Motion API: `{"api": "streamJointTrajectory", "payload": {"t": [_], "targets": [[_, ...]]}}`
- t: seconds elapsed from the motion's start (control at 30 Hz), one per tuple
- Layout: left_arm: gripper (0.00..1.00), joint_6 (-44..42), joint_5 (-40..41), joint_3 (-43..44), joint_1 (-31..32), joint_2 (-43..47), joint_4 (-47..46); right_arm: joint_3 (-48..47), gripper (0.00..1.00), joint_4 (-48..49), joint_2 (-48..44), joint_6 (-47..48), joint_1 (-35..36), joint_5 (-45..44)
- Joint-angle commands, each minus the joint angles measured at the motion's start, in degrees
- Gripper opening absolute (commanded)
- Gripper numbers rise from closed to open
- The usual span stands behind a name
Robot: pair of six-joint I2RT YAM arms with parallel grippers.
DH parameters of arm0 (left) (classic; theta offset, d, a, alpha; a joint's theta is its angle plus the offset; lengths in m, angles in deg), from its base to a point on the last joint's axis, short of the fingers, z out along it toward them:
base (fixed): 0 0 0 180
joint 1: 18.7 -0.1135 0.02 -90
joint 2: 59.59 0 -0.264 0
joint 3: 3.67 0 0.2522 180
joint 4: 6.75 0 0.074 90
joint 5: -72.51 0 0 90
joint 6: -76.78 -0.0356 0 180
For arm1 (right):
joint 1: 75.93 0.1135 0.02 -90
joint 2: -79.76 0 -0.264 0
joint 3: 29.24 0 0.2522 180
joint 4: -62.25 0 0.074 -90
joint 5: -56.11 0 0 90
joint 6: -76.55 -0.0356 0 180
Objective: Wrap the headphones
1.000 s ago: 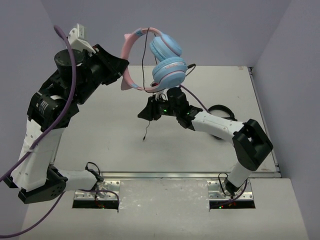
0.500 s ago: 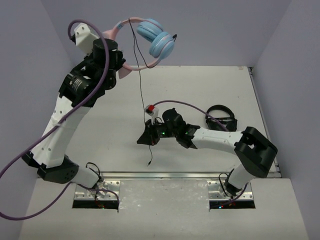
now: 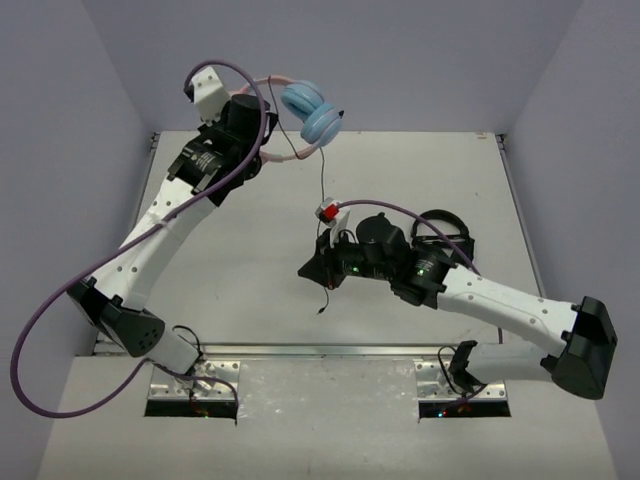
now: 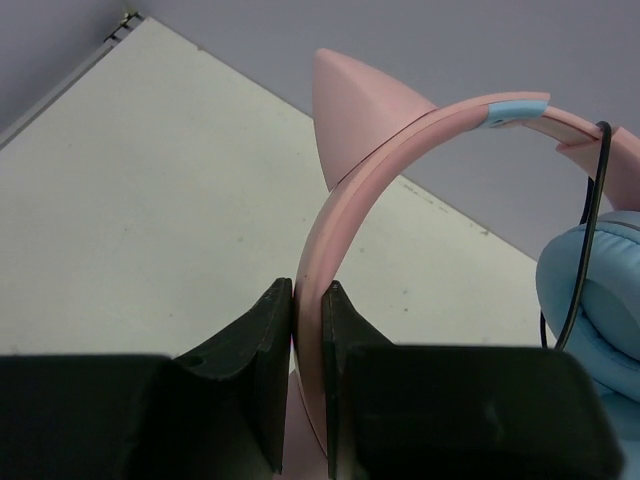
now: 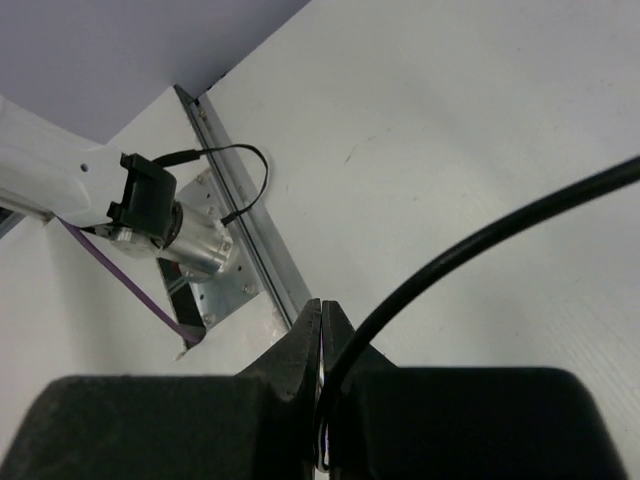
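The headphones (image 3: 312,110), with a pink headband and light blue ear cups, hang in the air at the back of the table. My left gripper (image 3: 258,140) is shut on the pink headband (image 4: 400,140), below a cat ear (image 4: 350,110); a blue ear cup (image 4: 600,300) shows at the right. The thin black cable (image 3: 322,190) drops from the cups to my right gripper (image 3: 322,268), which is shut on it above mid table. The plug end (image 3: 320,310) dangles below. In the right wrist view the cable (image 5: 480,245) runs into the closed fingertips (image 5: 321,320).
All-black headphones (image 3: 440,228) lie on the table at the right, behind my right arm. A metal rail (image 3: 330,350) edges the table's near side. Purple walls close the back and both sides. My left arm's base (image 5: 170,225) shows in the right wrist view.
My left arm has lowered the headphones. My right gripper has moved right and toward the near edge, now shut on the cable.
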Motion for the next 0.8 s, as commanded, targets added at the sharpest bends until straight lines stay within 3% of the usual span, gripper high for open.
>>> {"api": "streamJointTrajectory", "payload": {"t": [0.0, 0.13, 0.27, 0.47, 0.63, 0.77], "targets": [[0.0, 2.18, 1.5, -1.26, -1.32, 2.0, -6.97, -8.0, 0.01, -9.52, -1.95, 5.65, 0.39, -2.58], [0.0, 7.46, -4.11, -0.82, -5.18, 0.33, -4.41, -13.56, 0.01, -16.55, -0.28, 7.41, 0.31, 0.68], [0.0, 10.01, -7.81, 1.54, -7.12, -0.47, -3.45, -10.24, 0.01, -16.66, -1.24, 7.77, 0.4, -0.11], [0.0, 14.93, -12.82, 4.98, -10.37, -1.7, 0.59, -9.43, 0.01, -15.16, 1.74, 5.31, 0.4, 5.94], [0.0, 15.9, -10.54, 6.47, -10.9, -3.54, 3.23, -18.71, 0.01, -18.05, 6.13, 6.88, 1.89, 7.71], [0.0, 13.18, -7.47, 1.57, -11.25, -2.67, 0.43, -24.63, 0.01, -22.18, 6.67, 8.9, 3.03, 4.39]]}}
